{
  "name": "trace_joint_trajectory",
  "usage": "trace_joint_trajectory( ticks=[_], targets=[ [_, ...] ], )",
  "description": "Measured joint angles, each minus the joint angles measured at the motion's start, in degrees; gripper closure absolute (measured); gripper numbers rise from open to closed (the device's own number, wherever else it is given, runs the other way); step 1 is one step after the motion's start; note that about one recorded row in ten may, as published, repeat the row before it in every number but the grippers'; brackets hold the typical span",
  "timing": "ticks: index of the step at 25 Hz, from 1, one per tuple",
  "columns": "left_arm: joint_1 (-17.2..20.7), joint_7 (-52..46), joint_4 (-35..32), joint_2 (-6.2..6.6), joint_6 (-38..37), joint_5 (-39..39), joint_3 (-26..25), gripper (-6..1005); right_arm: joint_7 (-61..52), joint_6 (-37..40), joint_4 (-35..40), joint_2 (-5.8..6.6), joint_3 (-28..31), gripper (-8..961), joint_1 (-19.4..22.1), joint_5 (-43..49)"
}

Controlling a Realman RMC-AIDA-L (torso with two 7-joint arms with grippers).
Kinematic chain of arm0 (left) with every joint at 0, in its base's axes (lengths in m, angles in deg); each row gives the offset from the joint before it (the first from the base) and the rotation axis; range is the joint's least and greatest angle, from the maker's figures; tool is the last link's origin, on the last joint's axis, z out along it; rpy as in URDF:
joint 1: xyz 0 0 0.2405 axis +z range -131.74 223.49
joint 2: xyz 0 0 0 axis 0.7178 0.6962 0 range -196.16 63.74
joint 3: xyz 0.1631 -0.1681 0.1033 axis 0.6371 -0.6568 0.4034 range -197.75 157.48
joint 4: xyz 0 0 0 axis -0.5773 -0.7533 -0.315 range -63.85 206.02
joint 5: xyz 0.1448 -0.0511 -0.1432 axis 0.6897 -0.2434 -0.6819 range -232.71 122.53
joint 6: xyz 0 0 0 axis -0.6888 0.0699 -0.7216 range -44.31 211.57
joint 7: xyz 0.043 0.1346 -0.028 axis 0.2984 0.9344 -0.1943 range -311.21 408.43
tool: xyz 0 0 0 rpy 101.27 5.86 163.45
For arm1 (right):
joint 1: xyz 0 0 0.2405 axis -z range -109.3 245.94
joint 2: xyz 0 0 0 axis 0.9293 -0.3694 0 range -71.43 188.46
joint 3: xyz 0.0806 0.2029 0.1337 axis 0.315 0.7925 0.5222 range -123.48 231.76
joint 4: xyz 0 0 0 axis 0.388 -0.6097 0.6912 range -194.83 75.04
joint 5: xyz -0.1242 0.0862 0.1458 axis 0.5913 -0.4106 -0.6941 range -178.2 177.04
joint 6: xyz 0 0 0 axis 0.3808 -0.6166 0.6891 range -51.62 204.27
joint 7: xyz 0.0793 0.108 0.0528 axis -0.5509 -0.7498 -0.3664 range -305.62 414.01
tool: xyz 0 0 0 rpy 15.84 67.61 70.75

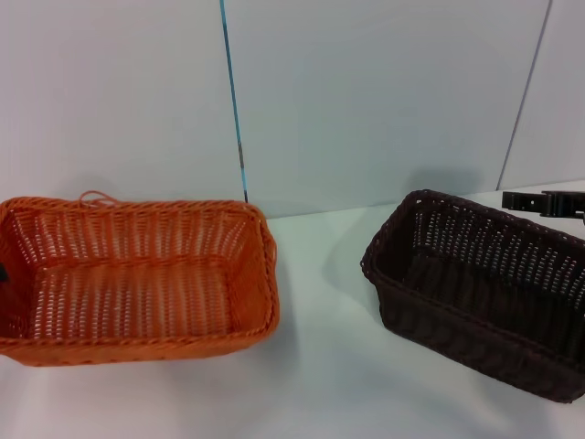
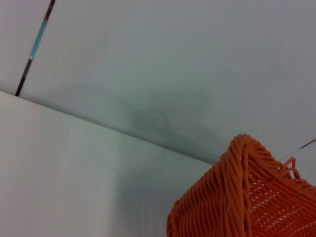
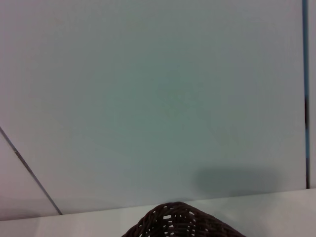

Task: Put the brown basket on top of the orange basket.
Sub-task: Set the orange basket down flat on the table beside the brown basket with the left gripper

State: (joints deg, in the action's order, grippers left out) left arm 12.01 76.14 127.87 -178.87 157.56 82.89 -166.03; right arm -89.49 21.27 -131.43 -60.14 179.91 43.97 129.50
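A: Where is the right hand (image 1: 548, 202)?

B: At the far right rim of the brown basket (image 1: 475, 293), a black piece just behind the braided edge. I cannot tell whether it is spread or pinching the rim.

A: And the basket itself?

B: It sits flat on the worktop, turned at an angle, and its right end runs out of the head view. The right wrist view catches only a rounded bit of its dark rim (image 3: 180, 222) low in the picture, with plain wall behind.

A: Room to move?

B: From the hand toward the robot's left there is a bare strip of white worktop (image 1: 320, 302) between the two baskets; they are well apart. The wall (image 1: 366, 91) stands close behind both.

A: The orange basket (image 1: 137, 279)?

B: Flat on the worktop, on the far side of that gap from the hand, open side up, with a loose strand (image 1: 96, 197) looping at its back rim.

A: The left hand?

B: Only a small black bit of it shows at the very left edge of the head view; its wrist camera shows one orange corner (image 2: 242, 197).
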Motion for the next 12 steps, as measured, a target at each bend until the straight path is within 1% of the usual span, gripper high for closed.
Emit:
trace_joint_trajectory(
  ticks=[4,12],
  targets=[
    [0.0,-0.5,1.0,-0.3,1.3,-0.5,0.0,832,0.0,0.0,0.0,0.0,0.0,159,0.1,0.0],
    [0.0,-2.3,4.5,-1.7,4.0,-0.6,0.1,832,0.1,-0.1,0.0,0.0,0.0,159,0.3,0.0]
  ],
)
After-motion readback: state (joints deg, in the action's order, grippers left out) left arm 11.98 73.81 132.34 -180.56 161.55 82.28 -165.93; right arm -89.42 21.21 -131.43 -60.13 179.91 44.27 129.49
